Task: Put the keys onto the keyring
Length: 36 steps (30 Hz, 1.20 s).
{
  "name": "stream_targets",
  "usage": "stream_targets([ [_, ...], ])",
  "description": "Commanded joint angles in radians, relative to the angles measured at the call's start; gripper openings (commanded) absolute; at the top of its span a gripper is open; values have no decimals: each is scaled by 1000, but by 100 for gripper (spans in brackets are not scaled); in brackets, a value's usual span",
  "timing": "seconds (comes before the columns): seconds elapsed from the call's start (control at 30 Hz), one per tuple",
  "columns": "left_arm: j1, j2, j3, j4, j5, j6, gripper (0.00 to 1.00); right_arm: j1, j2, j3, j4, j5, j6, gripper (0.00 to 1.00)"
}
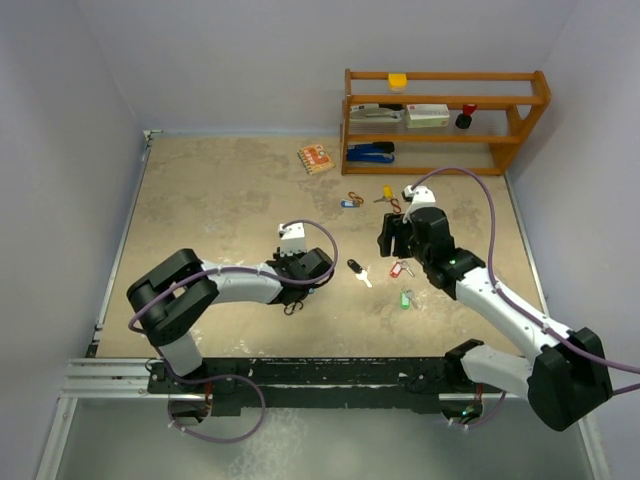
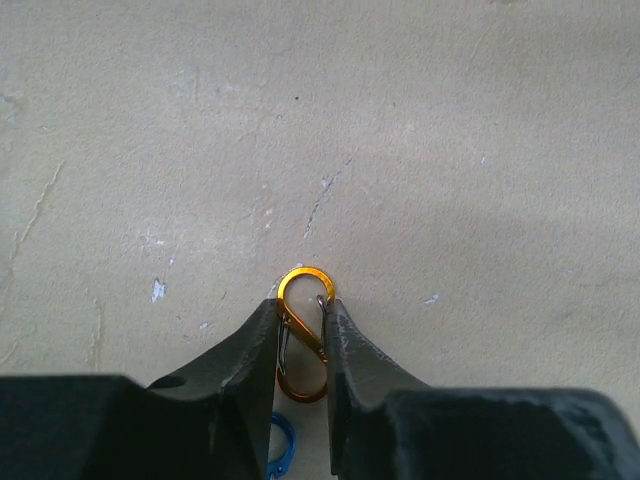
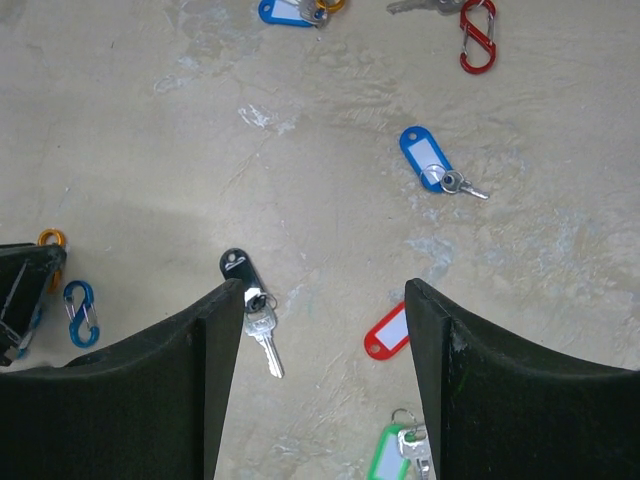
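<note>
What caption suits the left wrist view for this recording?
Left gripper pinches an orange S-shaped clip lying on the tan table, a blue clip peeking out between its fingers.

The left arm and the right arm are mounted on a black base rail. Their links are white shells and their joints are rounded black housings, with the biggest nearest to the rail. A thin purple cable loops along each arm, and farthest from the rail sits a small white box. The left gripper and right gripper have dark wedge fingers.
</note>
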Motion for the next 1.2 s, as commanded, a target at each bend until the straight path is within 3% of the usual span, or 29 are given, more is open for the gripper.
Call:
stream_targets([
  [0.0, -4, -13, -44, 18, 53, -26, 10, 3, -36, -17, -7, -5, 9, 68],
  [0.07, -5, -18, -45, 15, 48, -22, 0, 4, -40, -23, -17, -13, 9, 68],
  [0.47, 9, -133, 37, -55, -81, 93, 0, 102, 57, -85, -39, 25, 29, 68],
  [0.77, 93, -268, 31, -42, -44, 137, 0, 135, 142, -96, -23, 97, 20, 68],
  [1.17, 111, -290, -23, -15, -16, 128, 0, 208, 246, -47, -37, 229, 29, 68],
])
